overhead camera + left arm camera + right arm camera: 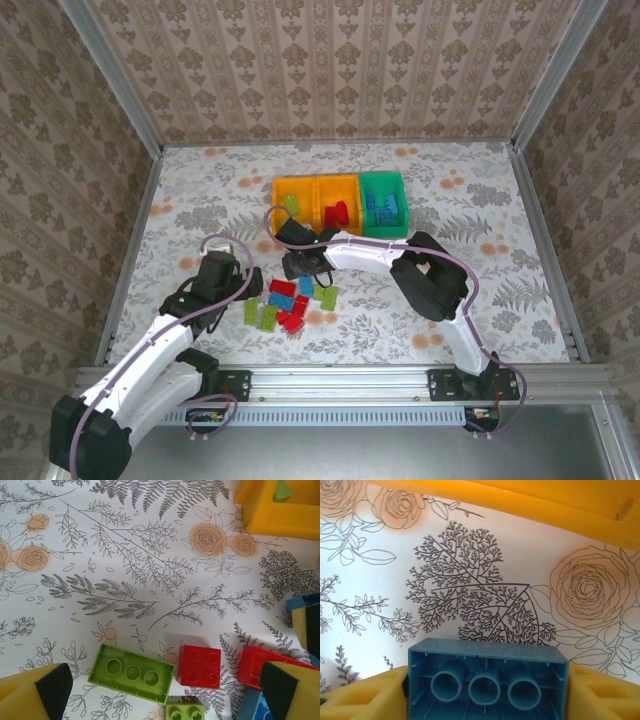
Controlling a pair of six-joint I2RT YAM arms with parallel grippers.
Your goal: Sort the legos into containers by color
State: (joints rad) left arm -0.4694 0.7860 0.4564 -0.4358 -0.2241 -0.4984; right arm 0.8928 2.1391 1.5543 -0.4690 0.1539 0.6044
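The right gripper pinched a blue lego by its ends between its jaws, so it might slip out when lifted; the left gripper had its jaws wide open.

No legible text, label, brand name, number or sign is present on any surface. The blue brick carries faint raised marks along the upper rim of its hollow underside; they are too blurred to read.
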